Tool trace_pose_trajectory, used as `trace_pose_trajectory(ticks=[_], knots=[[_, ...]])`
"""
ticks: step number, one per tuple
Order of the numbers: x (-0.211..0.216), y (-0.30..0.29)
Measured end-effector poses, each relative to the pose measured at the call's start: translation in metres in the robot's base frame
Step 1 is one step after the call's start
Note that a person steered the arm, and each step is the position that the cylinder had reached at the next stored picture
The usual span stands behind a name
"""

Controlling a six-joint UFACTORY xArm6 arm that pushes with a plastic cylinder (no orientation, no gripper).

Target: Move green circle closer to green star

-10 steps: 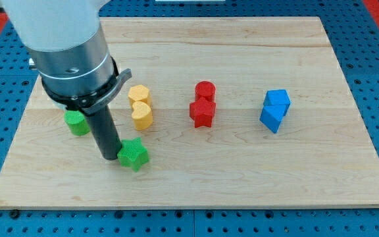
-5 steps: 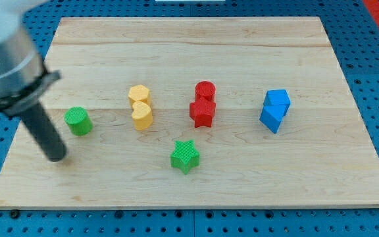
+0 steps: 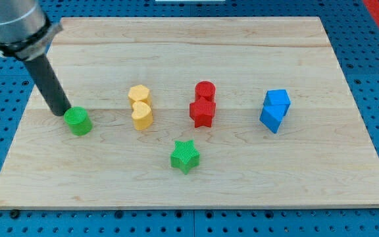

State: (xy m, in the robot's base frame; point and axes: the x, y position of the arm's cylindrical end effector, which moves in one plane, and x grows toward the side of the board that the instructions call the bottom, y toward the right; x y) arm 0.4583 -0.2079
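The green circle (image 3: 78, 121) sits on the wooden board (image 3: 242, 191) at the view's left. The green star (image 3: 185, 156) lies toward the view's bottom, right of the circle and well apart from it. My tip (image 3: 62, 110) rests just at the upper left of the green circle, touching or almost touching its edge. The rod rises from there toward the view's top left.
Two yellow blocks (image 3: 140, 106) stand one just behind the other in view between circle and star, a little higher up. A red cylinder and red star (image 3: 203, 105) sit at the centre. Two blue blocks (image 3: 274, 110) sit at the right.
The green star went from beside the rod to lower centre. My tip swung from there to the far left, then up to the circle's upper left. The green circle has not moved.
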Motion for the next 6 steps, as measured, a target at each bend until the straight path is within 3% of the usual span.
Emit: trace_pose_trajectory(ticks=[2,3,4,6], knots=[[0.044,0.060],[0.046,0.080],[0.040,0.063],[0.066,0.071]])
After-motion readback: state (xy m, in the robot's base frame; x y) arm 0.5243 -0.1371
